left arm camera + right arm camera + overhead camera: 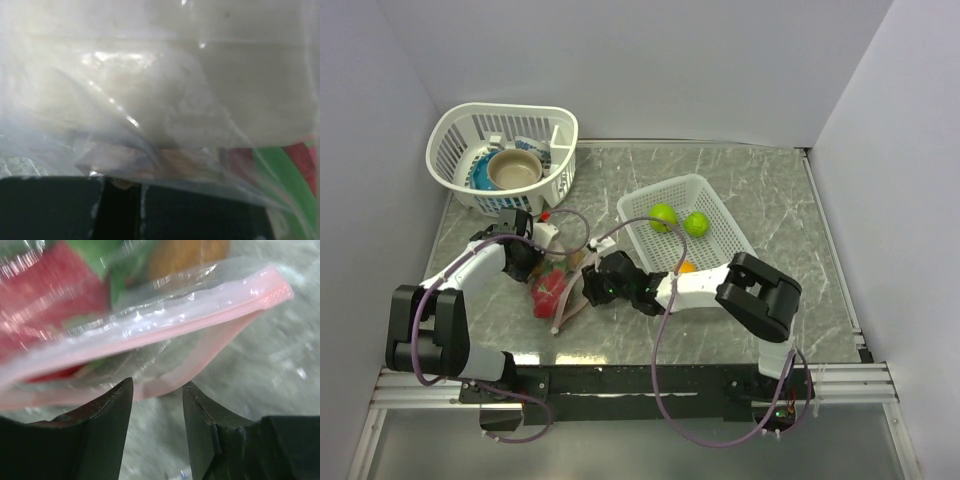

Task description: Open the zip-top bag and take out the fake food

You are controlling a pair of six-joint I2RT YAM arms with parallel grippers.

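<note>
The zip-top bag (560,290) lies between the two grippers and holds a red and green piece of fake food (550,288). My left gripper (538,258) is at the bag's far end. In the left wrist view its jaws (122,185) stand nearly closed with clear bag film (150,100) pinched at their tips. My right gripper (590,285) is open at the bag's right side. In the right wrist view the pink zip strip (200,315) is parted, and its lower lip hangs between the fingertips (157,385). Red food (45,295) shows inside.
A white basket (710,200) at centre right holds two lime-green balls (663,216) and an orange ball (686,267). A round white basket (450,140) at the back left holds a tan bowl on a blue plate. Walls stand on three sides.
</note>
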